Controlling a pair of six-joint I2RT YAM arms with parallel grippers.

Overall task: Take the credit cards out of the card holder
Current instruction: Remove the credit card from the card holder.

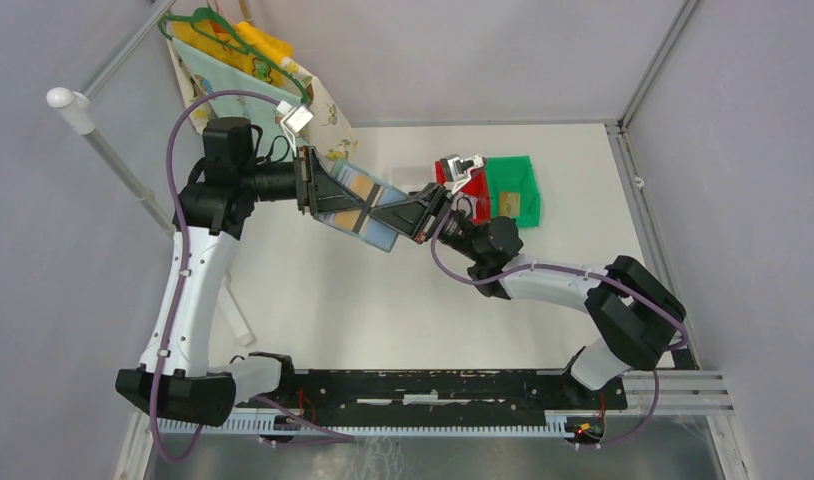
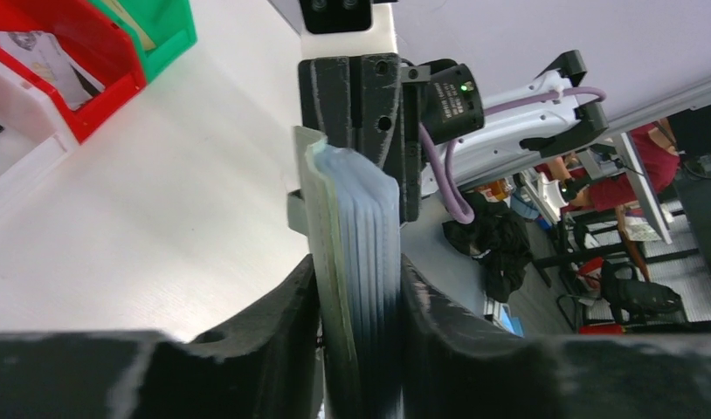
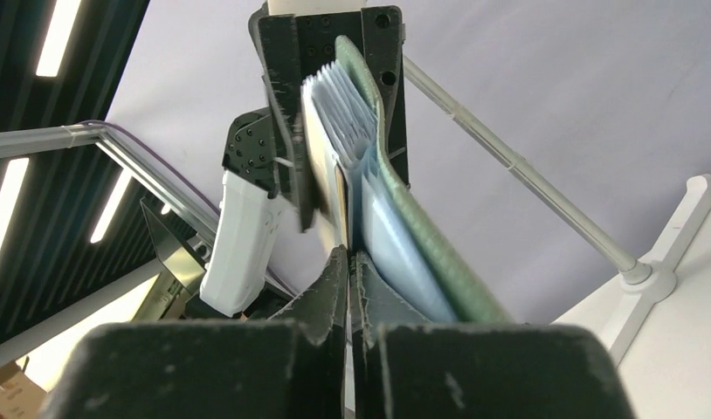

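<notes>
- Two arms met above the middle of the desk [image 1: 383,310], with the card holder [image 1: 375,236] held up off the surface between them, just left of the bins.
- The left tool [image 2: 356,349] was clamped at a narrow gap around one end of the card holder, one finger on each side. The grey-green cover and the bluish clear pockets stood on edge between its fingers.
- The right tool [image 3: 348,262] had its tips pressed fully together at the opposite end of the card holder, right at the edge of a tan card [image 3: 341,205] standing among the pockets. Whether that card was actually pinched could not be told.
- From above, tan credit cards [image 1: 361,184] showed through the clear pockets between the two tools.
- Just right of the right tool sat a red bin [image 1: 448,172], and against its right side a green bin [image 1: 528,175] with a loose card [image 1: 510,207] lying inside.
- At the far left, a green hanger [image 1: 213,25] carried yellow cloth.
</notes>
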